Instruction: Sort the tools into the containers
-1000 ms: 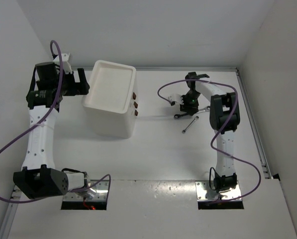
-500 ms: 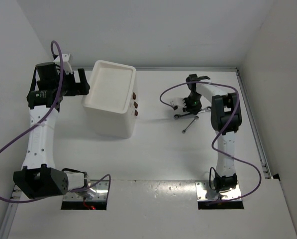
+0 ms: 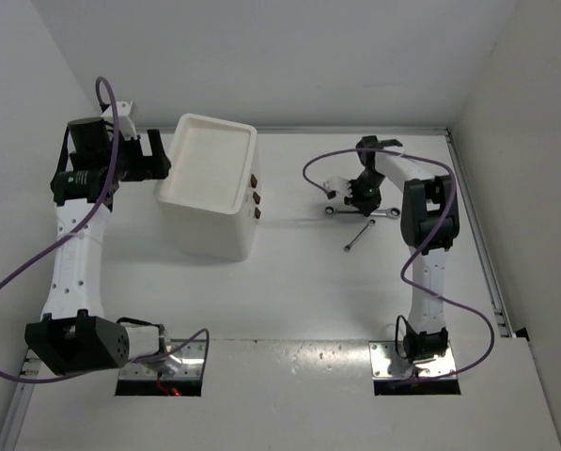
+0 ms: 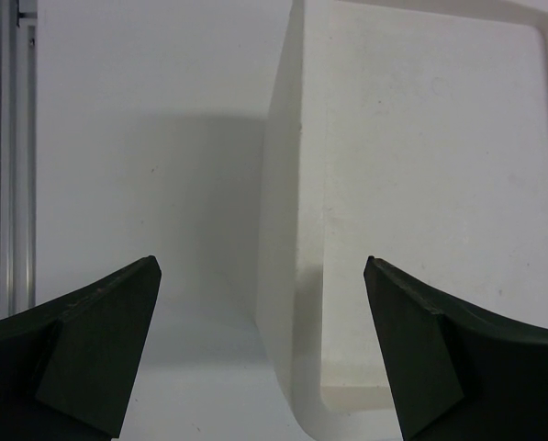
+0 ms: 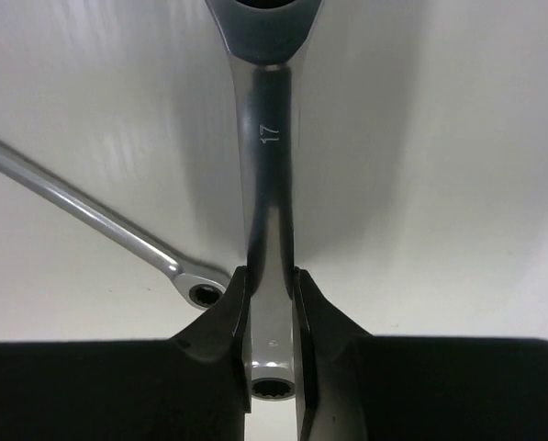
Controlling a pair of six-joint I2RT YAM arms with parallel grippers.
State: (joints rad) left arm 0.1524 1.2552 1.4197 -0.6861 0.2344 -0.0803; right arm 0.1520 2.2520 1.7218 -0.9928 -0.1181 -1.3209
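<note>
Grasp stage, R side. Shows right gripper [image 5: 271, 303] clenched on shank of silver wrench [image 5: 266, 138] stamped 17, pads on both narrow edges, near the middle, w/ the length out on both sides of the jaws. Can't tell if lifted off table [image 5: 457, 184] yet. Leaves 2nd wrench [image 5: 81, 213], thinner, lying on table w/ its ring end just beside the grip. Has left gripper [image 4: 260, 266] spread wide, holding nothing, hovering at side wall of white box [image 4: 420, 138]. Puts box well apart from both wrenches, across table on L side.

Risks, as judgement only:
- smooth metal, even w/ hold near middle: poss. pivot or droop in pads during carry, poss. slip-out.
- 2nd wrench so close: poss. snag or drag on lift.
- long overhang: chance of clipping box rim or drawer handles [image 3: 255, 197] on a low approach, knocking grip loose.
</note>
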